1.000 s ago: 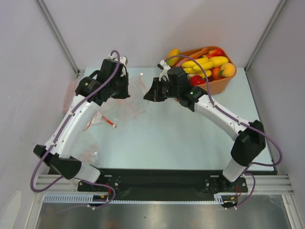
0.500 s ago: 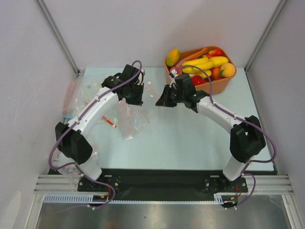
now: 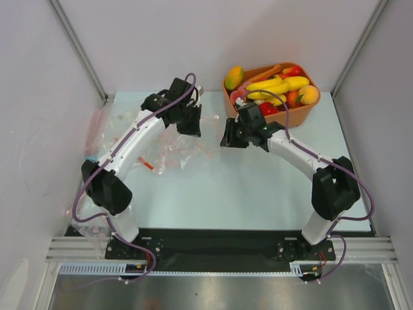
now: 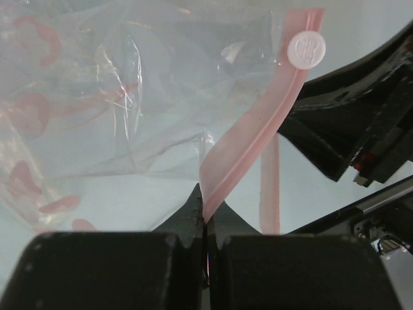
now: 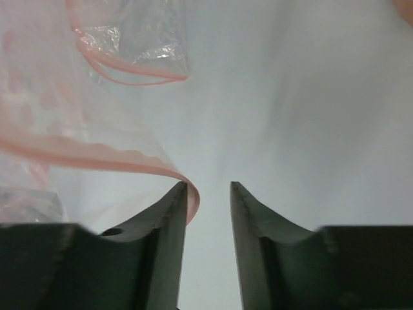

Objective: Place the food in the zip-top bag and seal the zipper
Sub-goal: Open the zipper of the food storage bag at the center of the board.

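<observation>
The zip-top bag (image 3: 173, 150) hangs crumpled between the two arms, clear with pink-red dots (image 4: 71, 129). My left gripper (image 3: 190, 124) (image 4: 206, 208) is shut on its pale pink zipper (image 4: 258, 123), which carries a white round tab (image 4: 306, 49). My right gripper (image 3: 227, 139) (image 5: 208, 187) stands open just right of it. The zipper's end (image 5: 97, 157) curls against the inner face of its left finger (image 5: 169, 219) and is not pinched. The food (image 3: 277, 87), yellow bananas, red and orange pieces, lies heaped in the orange tub (image 3: 293, 117) at the back right.
More clear bags lie along the left wall (image 3: 97, 129), one with a blue strip (image 3: 92, 159). A bag edge with an orange-red strip (image 5: 129, 64) lies on the table near a small red piece (image 3: 147, 165). The right arm's black wrist (image 4: 348, 129) sits close to the left gripper.
My left arm has swung right and down, carrying the bag by its zipper. My right gripper has opened and let go of the zipper.
</observation>
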You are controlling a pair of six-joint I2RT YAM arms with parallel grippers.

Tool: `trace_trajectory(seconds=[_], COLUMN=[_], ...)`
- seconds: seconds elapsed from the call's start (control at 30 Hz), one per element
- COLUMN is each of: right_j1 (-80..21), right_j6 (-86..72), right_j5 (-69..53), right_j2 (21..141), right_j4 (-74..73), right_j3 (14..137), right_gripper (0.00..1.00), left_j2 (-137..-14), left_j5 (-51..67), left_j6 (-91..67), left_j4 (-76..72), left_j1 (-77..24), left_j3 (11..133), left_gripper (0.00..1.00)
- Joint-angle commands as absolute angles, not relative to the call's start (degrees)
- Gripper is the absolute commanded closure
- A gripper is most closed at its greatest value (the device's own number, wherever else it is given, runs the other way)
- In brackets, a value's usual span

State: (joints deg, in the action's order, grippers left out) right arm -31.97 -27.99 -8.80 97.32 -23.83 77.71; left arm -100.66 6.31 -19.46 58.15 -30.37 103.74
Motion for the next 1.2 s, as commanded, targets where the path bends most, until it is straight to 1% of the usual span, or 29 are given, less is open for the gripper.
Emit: trace_trajectory(seconds=[0.0, 0.03, 0.07, 0.1, 0.13, 0.23, 0.27, 0.37, 0.4, 0.47, 0.5, 0.53, 0.57, 0.6, 0.63, 0.67, 0.83, 0.97, 1.03, 1.07, 1.1, 1.13, 1.17], right_j1=[-31.6, -31.7, -31.8, -32.1, -32.4, -32.7, -32.7, -32.6, -32.6, -32.6, -32.7, -32.9, -33.0, -33.0, -33.0, -33.0, -33.1, -33.1, -33.2, -33.3, -33.3, -33.3, -33.3], right_j6=[-25.9, -25.8, -25.6, -25.8, -26.1, -26.8, -27.0, -27.2, -27.2, -27.2, -26.9, -26.3, -26.1, -25.8, -26.2, -26.3, -27.5, -27.6, -27.8, -27.8, -27.9, -27.7, -27.9], right_j5=[-11.0, -12.9, -18.2, -19.7, -20.3, -23.4, -23.3, -23.2, -22.9, -20.0, -17.6, -14.7, -9.0, -6.3, -1.7, -0.5, -1.8, -6.0, -10.3, -12.3, -14.2, -17.5, -18.8], right_j2=[97.5, 97.0, 96.7, 96.4, 96.2, 96.3, 96.4, 97.1, 97.2, 97.4, 97.7, 98.6, 99.1, 99.6, 100.0, 100.1, 100.3, 99.9, 100.0, 100.4, 100.7, 100.9, 101.7], right_j4=[-21.1, -19.2, -17.1, -15.2, -13.4, -11.4, -11.2, -11.6, -11.8, -13.6, -17.8, -20.5, -23.1, -27.3, -28.7, -29.5, -28.9, -26.3, -23.0, -21.9, -19.6, -18.5, -16.8], right_j3=[79.1, 78.8, 77.4, 77.2, 77.1, 77.3, 77.4, 77.9, 78.1, 79.0, 79.7, 82.2, 83.2, 84.3, 85.2, 85.1, 83.8, 83.0, 82.2, 82.1, 82.2, 82.4, 82.7], right_gripper=[0.55, 0.49, 0.45, 0.41, 0.34, 0.34, 0.35, 0.46, 0.56, 0.70, 0.80, 0.85, 0.88, 0.91, 0.92, 0.93, 0.93, 0.89, 0.80, 0.74, 0.64, 0.59, 0.52], left_j2=[-99.8, -99.7, -99.7, -99.8, -100.0, -100.3, -99.9, -99.5, -99.4, -99.6, -100.0, -100.5, -101.2, -103.6, -104.8, -106.0, -105.8, -105.3, -105.4, -105.4, -105.5, -105.6, -105.8], left_j5=[7.9, 8.0, 8.1, 8.4, 8.8, 10.5, 10.8, 11.5, 11.6, 11.5, 10.7, 9.7, 6.8, 5.2, 3.4, -1.4, -9.2, -13.9, -15.6, -16.0, -16.3, -16.6, -16.7], left_j6=[-19.9, -19.9, -19.9, -19.9, -19.9, -20.0, -20.1, -20.2, -20.2, -20.0, -19.9, -19.6, -19.3, -18.4, -17.9, -17.6, -18.5, -18.2, -17.9, -17.8, -17.8, -17.8, -17.8], left_j4=[61.5, 61.4, 61.1, 60.6, 60.6, 59.9, 59.8, 59.6, 59.9, 60.6, 62.3, 63.6, 65.2, 70.1, 72.8, 75.5, 80.3, 80.9, 80.6, 80.5, 80.4, 80.6, 80.6], left_j1=[-30.8, -30.8, -30.8, -30.8, -30.8, -30.8, -30.8, -30.8, -30.8, -30.7, -30.8, -30.8, -30.8, -30.8, -31.0, -31.2, -31.2, -31.3, -31.3, -31.4, -31.6, -31.6, -31.7], left_j3=[107.7, 107.2, 106.8, 106.4, 106.1, 106.3, 106.4, 106.8, 107.0, 107.5, 108.0, 109.9, 111.5, 113.9, 119.9, 122.8, 126.3, 125.5, 125.9, 126.1, 126.6, 127.9, 128.6], left_gripper=[0.99, 1.00, 1.00, 1.00, 1.00, 1.00, 1.00, 1.00, 1.00, 1.00, 1.00, 1.00, 1.00, 1.00, 1.00, 1.00, 1.00, 1.00, 1.00, 1.00, 1.00, 1.00, 1.00])
